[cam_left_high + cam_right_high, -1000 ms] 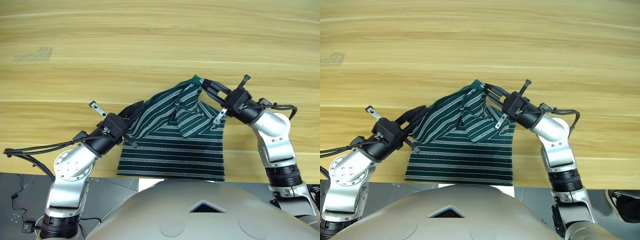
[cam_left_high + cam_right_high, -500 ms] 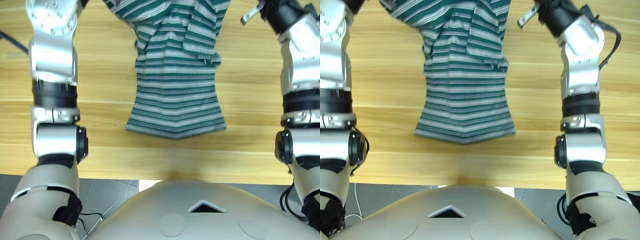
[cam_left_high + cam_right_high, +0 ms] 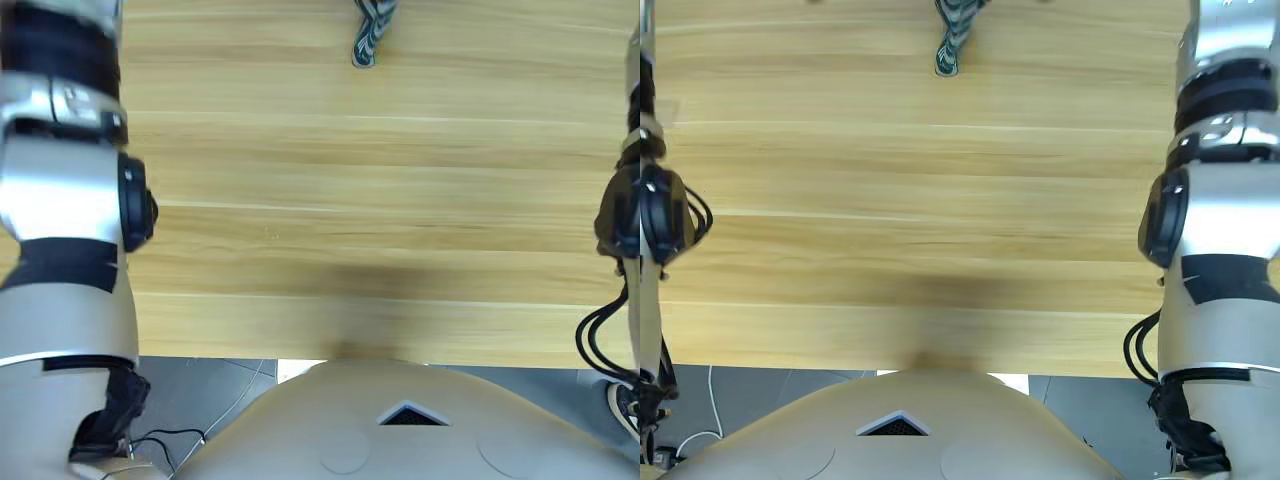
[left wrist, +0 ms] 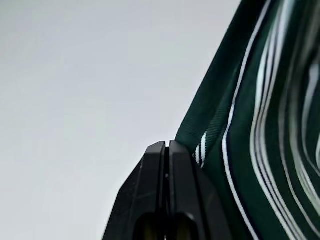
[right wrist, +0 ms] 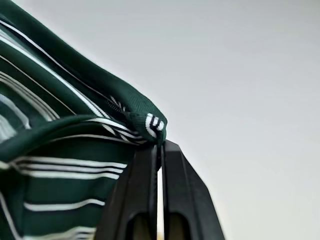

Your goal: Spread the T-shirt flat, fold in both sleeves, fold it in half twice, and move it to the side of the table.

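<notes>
dangling higher now, t-shirt [image 3: 365, 35] looks clear of the table [image 3: 350, 200].

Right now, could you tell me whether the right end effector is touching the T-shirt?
Touching. In the right wrist view the right end effector, shut, pinches a bunched striped edge of the T-shirt at its tip.

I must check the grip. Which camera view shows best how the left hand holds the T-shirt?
The left wrist view: the left hand, shut, pinches the T-shirt at its edge, close up. The right wrist view shows the right hand pinching another edge. The eye views show a hanging tip of it above the table.
</notes>
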